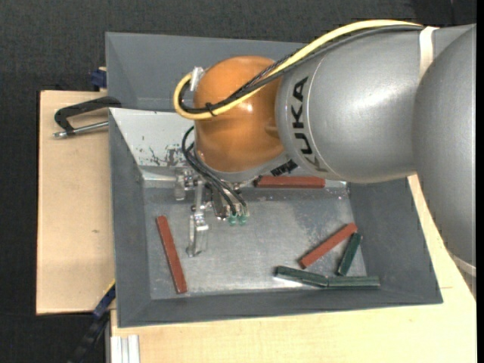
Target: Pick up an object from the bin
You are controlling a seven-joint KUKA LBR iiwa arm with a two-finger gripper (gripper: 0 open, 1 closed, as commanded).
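Note:
My gripper (197, 234) hangs low over the bin floor, left of centre, beneath the orange wrist cover. A long red stick (171, 253) lies flat on the floor just to its left, running from the back toward the front wall. The gripper stands beside that stick, a short gap apart, and I see nothing held in it. Another red stick (291, 181) lies along the back wall, to the gripper's right and partly under the arm.
At the front right lie a third red stick (327, 246) and three dark green sticks (349, 255) (301, 276) (354, 282) close together. The arm and its orange cover hide the back middle of the bin.

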